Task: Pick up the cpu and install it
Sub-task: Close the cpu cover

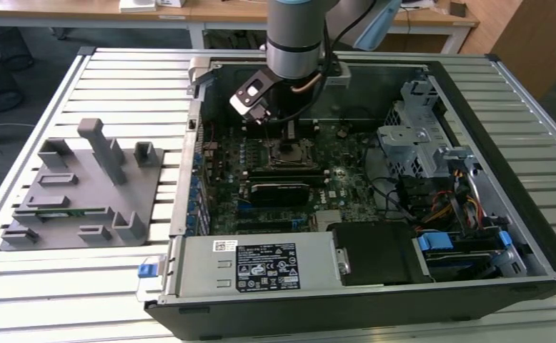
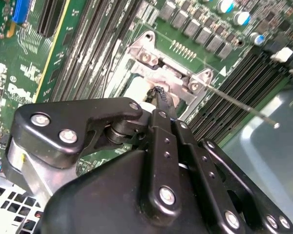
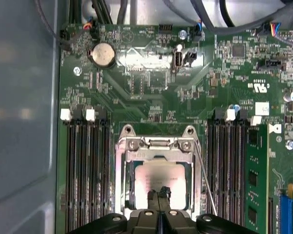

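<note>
- Exterior view: a slatted metal table (image 1: 116, 71) carried an open computer case (image 1: 354, 304), which lay on its side with the interior facing up.
- The robot arm (image 1: 297, 36) stood over the far half of the case and pointed straight down into it.
- A grey plastic tray (image 1: 78, 193) sat on the table at the exterior view's left, apart from the case. A thin green memory stick (image 1: 63, 211) lay in it.
- First wrist view: the green motherboard (image 3: 151, 92) covered the case floor. Banks of memory slots (image 3: 85, 175) ran on both sides of the socket.
- The metal-framed socket (image 3: 121, 180) sat between the slot banks, directly under the tool. A thin wire lever (image 3: 205, 185) ran along one side of the frame.
- The gripper (image 3: 159, 194) had its two black fingers pressed together, with no gap and nothing between them. The tips were over the cpu's top near one edge. Contact could not be told.
- The cpu (image 3: 156, 173) lay flat inside the socket frame, silvery top facing up.
  - It was square, so there was no long axis to log.
  - Its edges ran parallel to the frame and the memory slots, with no tilt seen.
- Second wrist view: one fingertip (image 2: 161, 100) pointed down at the pale surface inside the frame.
</note>
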`<action>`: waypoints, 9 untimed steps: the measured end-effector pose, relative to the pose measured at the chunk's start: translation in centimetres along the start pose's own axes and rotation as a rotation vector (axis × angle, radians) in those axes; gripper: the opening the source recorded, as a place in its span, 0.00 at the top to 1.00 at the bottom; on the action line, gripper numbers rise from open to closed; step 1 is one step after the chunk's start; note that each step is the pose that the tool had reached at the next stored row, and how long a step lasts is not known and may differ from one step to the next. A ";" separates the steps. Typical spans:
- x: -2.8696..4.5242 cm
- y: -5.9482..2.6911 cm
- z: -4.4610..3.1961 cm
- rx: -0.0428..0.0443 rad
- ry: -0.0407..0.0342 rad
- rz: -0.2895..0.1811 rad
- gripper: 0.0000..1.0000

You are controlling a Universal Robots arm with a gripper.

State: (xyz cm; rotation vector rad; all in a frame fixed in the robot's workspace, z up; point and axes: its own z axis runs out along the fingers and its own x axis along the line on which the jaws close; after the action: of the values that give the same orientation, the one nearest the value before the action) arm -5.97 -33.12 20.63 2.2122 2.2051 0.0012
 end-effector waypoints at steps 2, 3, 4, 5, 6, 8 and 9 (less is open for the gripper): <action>0.00 0.29 0.00 0.0002 0.0000 0.000 0.89; 0.00 0.37 0.00 0.0002 0.0000 0.000 0.89; 0.00 0.48 0.01 0.0002 0.0000 0.000 0.89; 0.00 0.60 0.01 0.0003 0.0000 0.000 0.89; 0.00 0.71 0.01 0.0002 0.0001 0.000 0.89; 0.00 1.01 0.01 0.0004 0.0000 0.000 0.89; 0.01 1.20 0.02 0.0005 0.0001 0.000 0.89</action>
State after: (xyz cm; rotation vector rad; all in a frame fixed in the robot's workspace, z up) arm -4.77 -33.12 20.63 2.2125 2.2054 0.0008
